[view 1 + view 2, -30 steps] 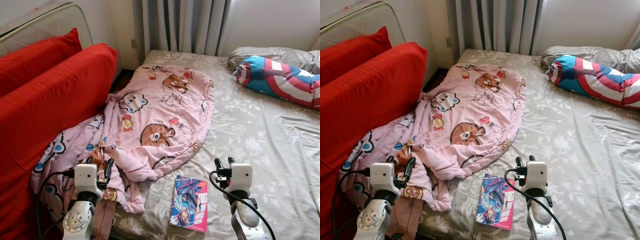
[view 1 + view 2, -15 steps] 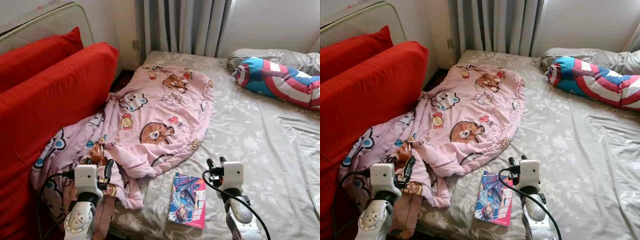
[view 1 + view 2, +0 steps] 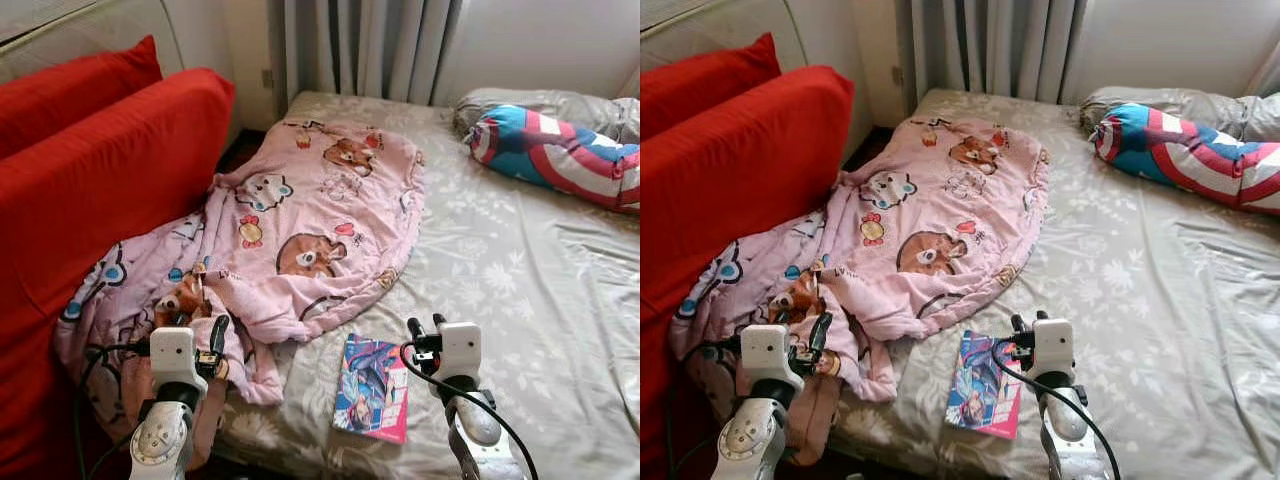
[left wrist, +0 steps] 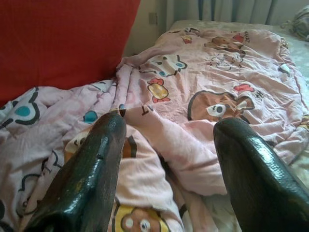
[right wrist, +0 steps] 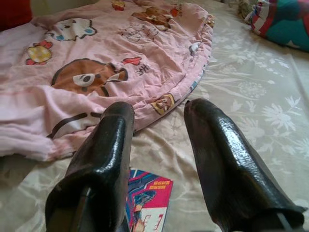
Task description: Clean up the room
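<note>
Right pincer (image 3: 426,324) hovers spread and empty just beside the book (image 3: 371,389), which lies flat on the bed (image 3: 520,270) below the pink blanket (image 3: 320,220). Left pincer (image 3: 200,335), also spread, hangs over the blanket's crumpled corner. The book looks light and stiff: best pinched by an edge.

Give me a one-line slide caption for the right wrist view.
Open right gripper hovering over a colourful illustrated book on a grey floral bedsheet, beside a rumpled pink cartoon-bear blanket.

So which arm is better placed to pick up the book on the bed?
Right. The right gripper hovers open just beside the book; the left gripper is over the pink blanket.
</note>
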You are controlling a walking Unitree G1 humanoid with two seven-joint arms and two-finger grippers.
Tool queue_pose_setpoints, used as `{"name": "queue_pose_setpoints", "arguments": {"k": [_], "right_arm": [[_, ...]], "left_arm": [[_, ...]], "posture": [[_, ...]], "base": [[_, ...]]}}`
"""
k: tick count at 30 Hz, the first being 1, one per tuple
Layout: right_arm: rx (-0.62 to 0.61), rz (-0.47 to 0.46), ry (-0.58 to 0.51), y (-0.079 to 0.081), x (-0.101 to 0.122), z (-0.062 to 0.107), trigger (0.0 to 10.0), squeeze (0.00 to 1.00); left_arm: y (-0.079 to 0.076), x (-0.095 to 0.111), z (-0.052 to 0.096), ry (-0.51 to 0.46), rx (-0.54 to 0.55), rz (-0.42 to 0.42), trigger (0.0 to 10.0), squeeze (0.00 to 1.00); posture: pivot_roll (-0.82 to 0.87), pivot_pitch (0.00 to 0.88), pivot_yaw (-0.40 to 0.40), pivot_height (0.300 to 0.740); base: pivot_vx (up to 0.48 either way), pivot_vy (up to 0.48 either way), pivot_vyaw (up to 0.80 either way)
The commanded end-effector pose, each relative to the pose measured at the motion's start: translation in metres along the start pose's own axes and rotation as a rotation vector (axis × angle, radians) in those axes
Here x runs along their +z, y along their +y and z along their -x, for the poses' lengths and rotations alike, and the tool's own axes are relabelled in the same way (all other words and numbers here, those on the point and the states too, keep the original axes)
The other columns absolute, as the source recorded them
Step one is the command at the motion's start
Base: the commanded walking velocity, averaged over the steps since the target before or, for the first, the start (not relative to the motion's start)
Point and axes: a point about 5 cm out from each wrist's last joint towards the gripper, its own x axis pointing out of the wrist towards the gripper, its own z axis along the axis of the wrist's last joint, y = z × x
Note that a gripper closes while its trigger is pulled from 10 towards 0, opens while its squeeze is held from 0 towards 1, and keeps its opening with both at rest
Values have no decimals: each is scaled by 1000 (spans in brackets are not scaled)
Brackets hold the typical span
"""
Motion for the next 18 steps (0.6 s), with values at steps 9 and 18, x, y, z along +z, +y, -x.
{"name": "queue_pose_setpoints", "arguments": {"k": [9, 18], "right_arm": [[29, 14, 35, 7, -3, -3, 10000, 0], [25, -5, 2, 5, -1, -1, 10000, 0]], "left_arm": [[1, -3, 2, 23, 8, 14, 10000, 0], [-1, -3, 2, 29, 3, 15, 10000, 0]], "posture": [[-36, 107, -29, 661], [-36, 106, -27, 646]], "base": [[0, 0, 0], [0, 0, 0]]}}
